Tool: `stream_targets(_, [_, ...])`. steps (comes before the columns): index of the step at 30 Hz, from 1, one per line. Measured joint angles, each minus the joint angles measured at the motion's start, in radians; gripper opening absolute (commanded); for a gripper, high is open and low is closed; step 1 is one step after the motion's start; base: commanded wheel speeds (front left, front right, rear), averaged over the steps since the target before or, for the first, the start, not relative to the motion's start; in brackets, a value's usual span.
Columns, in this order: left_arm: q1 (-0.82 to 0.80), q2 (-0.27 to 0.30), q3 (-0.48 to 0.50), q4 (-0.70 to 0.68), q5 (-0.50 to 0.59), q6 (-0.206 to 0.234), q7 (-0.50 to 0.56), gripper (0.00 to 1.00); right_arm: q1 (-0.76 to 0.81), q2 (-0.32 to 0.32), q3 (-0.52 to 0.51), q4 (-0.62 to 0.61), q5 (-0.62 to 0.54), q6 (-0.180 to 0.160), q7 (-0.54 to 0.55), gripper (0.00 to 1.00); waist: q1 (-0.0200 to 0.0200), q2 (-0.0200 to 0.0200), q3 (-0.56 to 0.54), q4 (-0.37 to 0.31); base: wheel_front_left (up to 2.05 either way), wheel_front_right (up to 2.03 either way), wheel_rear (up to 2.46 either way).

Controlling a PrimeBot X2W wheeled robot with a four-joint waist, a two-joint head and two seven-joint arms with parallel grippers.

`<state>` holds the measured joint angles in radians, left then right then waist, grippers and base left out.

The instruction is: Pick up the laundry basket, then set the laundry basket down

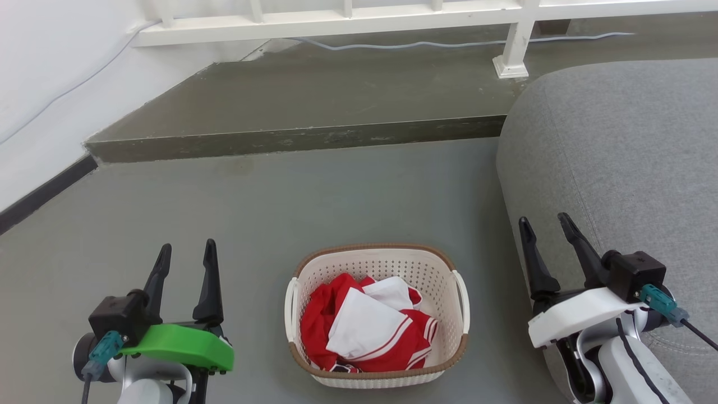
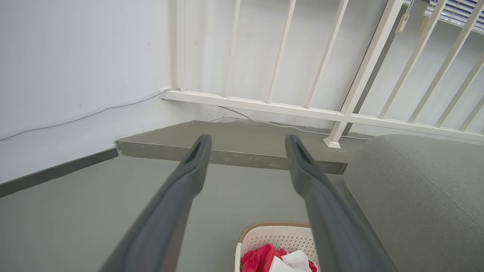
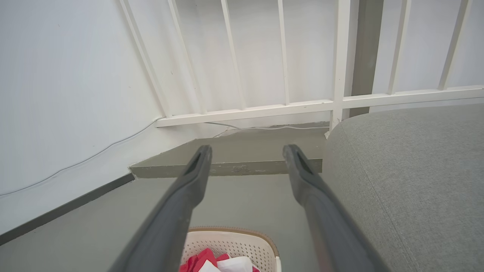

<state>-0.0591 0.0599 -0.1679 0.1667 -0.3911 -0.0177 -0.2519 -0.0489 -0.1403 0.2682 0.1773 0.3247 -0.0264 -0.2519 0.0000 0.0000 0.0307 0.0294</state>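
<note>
Before a lift or after a set-down, either fits; I judge any hold sits best level on both white side handles [image 1: 290, 308].
The green-shelled left tool [image 1: 188, 245] gapes, empty; the small cream perforated plastic laundry basket [image 1: 387, 266], with a brown woven-look rim and red and white clothes [image 1: 364, 328] inside, stands upright on the grey floor [image 1: 280, 196] — the white-shelled right tool [image 1: 543, 217] gapes, empty.

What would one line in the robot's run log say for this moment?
stage: before pickup | laundry basket: on floor, untouched | left gripper: open, empty | right gripper: open, empty
</note>
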Motion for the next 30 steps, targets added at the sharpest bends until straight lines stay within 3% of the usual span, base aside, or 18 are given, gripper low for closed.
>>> stream_targets(30, [0.019, -0.009, 0.019, -0.003, 0.020, -0.024, 0.000, 1.00, 0.019, 0.018, -0.035, -0.007, -0.021, 0.026, 0.000, 1.00, 0.0000, 0.0000, 0.001, 0.006, 0.00, 0.00, 0.00])
